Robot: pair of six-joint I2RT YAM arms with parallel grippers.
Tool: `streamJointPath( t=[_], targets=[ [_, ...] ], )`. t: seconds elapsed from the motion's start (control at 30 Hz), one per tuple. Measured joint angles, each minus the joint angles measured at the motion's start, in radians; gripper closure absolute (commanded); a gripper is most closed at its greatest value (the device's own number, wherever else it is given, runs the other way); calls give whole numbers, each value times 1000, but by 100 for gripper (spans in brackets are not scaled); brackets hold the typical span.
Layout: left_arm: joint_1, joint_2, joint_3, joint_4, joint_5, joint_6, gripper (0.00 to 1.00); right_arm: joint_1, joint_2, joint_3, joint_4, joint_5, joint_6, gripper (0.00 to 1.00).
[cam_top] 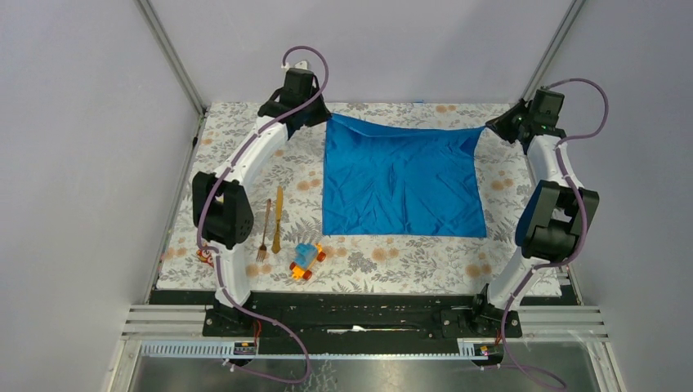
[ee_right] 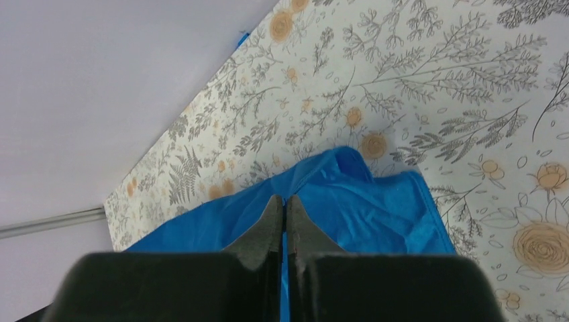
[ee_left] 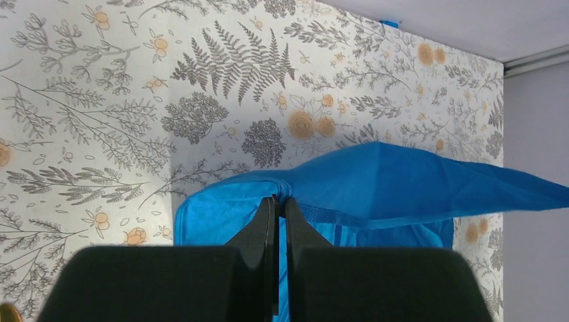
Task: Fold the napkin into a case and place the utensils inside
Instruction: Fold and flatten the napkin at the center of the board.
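- Pinching the far left corner of the bright blue square cloth napkin (cam_top: 400,175), the left gripper (ee_left: 282,201) has its jaws pressed together on the hem, and the cloth rises off the table there.
- The right gripper (ee_right: 283,200) is clamped just as tightly on the far right corner, so the far edge hangs between the two grippers, dipping a little in the middle.
- The rest of the napkin lies spread on the floral-printed tablecloth (cam_top: 392,261) in the middle of the table, with its near edge resting flat and running left to right.
- The relation that matters is that the napkin's body lies toward the arm bases from both grippers. A fold would therefore, in my judgement, carry the held edge toward the near edge. Each arm has its own corner, and neither is nearer.
- Nothing lies on the napkin itself. The small blue-and-orange plastic toy car (cam_top: 306,261) sits just off the near left corner, close to it but apart.
- The slim golden-orange fork (cam_top: 264,230) and the slim golden-orange knife (cam_top: 278,219) lie side by side left of the napkin, with their long axes running near to far. The left arm is the nearer one for them.
- The far table edge is close behind both grippers, so the open room is toward the near side.
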Motion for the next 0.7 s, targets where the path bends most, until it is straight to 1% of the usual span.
streamJointPath(
  t=[0.07, 0.13, 0.27, 0.3, 0.37, 0.47, 0.57, 0.7],
  targets=[
    [0, -4, -19, 12, 17, -3, 100, 0, -10, -14, -5, -8, 3, 100],
    [-2, -28, -91, 39, 45, -14, 100, 0, -39, -58, -13, -8, 2, 100],
    [-6, -119, -335, 41, 106, -40, 100, 0, -159, -215, -63, 3, -8, 100],
    [-8, -156, -429, 50, 121, -48, 100, 0, -198, -263, -75, 11, -14, 100],
    [-14, -216, -560, 38, 141, -58, 100, 0, -274, -356, -101, 32, -28, 100],
    [-24, -310, -719, 24, 165, -76, 100, 0, -369, -474, -129, 68, -46, 100],
    [-43, -387, -818, 34, 182, -93, 100, 0, -426, -563, -141, 98, -63, 100],
    [-75, -417, -882, 59, 206, -115, 100, 0, -437, -639, -158, 144, -83, 100]
  ],
)
